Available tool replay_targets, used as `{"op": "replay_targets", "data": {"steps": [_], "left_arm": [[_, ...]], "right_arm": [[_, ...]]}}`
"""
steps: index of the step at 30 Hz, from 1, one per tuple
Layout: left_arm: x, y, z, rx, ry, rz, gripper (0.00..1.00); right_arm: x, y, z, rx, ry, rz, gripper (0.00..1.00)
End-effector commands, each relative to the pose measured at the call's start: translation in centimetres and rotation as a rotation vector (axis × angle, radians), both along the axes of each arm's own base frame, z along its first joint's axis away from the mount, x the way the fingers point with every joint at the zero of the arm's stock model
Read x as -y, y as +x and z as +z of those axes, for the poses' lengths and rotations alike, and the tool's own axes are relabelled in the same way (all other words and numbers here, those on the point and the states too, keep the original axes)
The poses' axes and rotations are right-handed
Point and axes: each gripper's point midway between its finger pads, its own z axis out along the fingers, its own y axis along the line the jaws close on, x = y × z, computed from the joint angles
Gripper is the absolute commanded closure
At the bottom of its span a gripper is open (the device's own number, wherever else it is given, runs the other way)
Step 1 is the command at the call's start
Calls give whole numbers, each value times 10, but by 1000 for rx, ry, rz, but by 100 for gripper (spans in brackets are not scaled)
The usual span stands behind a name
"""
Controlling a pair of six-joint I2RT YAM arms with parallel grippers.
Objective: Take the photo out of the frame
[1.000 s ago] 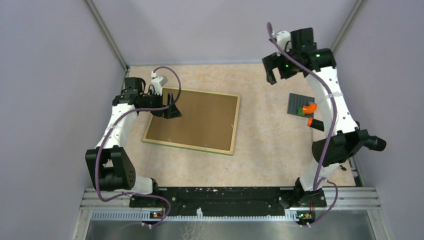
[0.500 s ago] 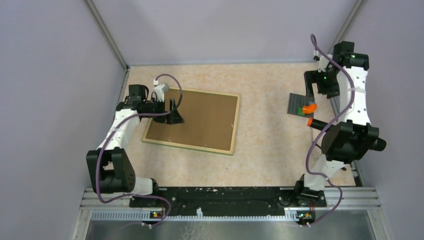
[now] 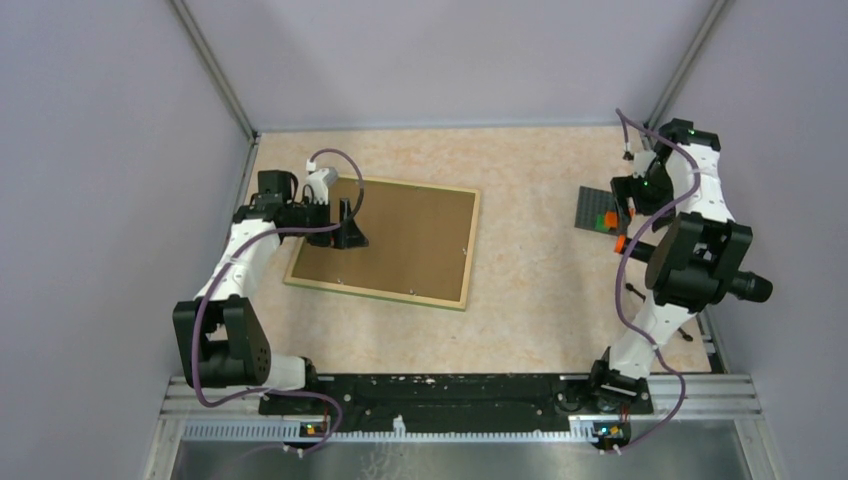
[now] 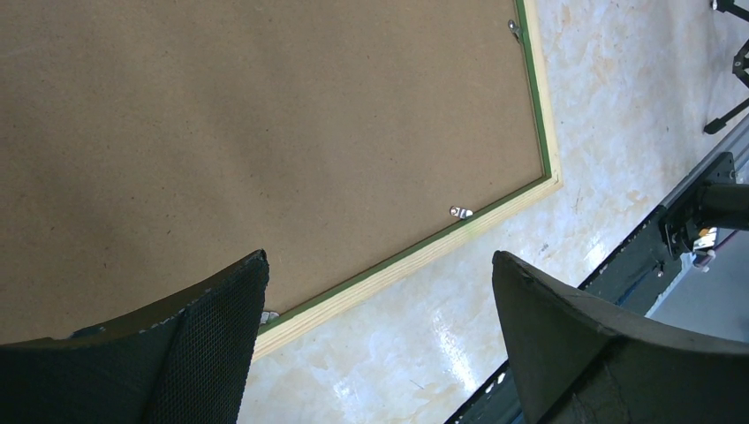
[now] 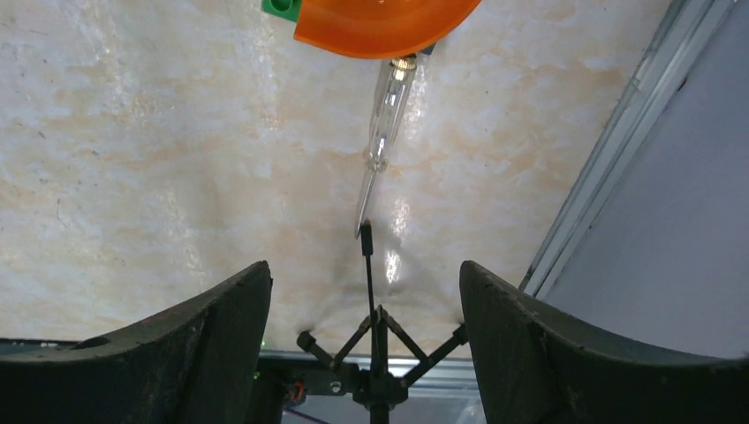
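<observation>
- My left fingers point(image 4: 212, 353) stand apart and grip nothing. The frame point(image 3: 385, 243) lies face down right beneath them, fibreboard back point(image 4: 265, 132) upward, its green-edged rim crossing under the gap between them.
- The photo does not show. I judge it sits under that back, the frame being the only holder here.
- A small metal clip point(image 4: 460, 212) sits on the rim ahead of my left fingers; I judge such clips must turn aside first.
- The frame looks stiff and far too wide to span, so I would take it by the rim. The back should be thin and light, lifted at one edge. The print will likely be limp and easily creased: pinch a corner.
- My right fingers point(image 5: 548, 353) are apart and empty too, well away from the frame, over a small black tripod, with an orange piece point(image 5: 380, 22) and a clear-handled tool point(image 5: 382, 132) ahead of them.
</observation>
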Motion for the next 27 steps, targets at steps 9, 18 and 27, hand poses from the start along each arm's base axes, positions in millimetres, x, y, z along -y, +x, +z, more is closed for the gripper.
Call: {"op": "replay_targets", "data": {"steps": [9, 18, 27], "left_arm": [[0, 1, 3, 17, 5, 7, 1], [1, 1, 0, 2, 2, 6, 1], [0, 6, 0, 2, 1, 6, 1]], "right_arm": [[12, -9, -42, -51, -43, -14, 24], [25, -9, -58, -43, -81, 37, 24], [14, 2, -70, -6, -6, 32, 37]]}}
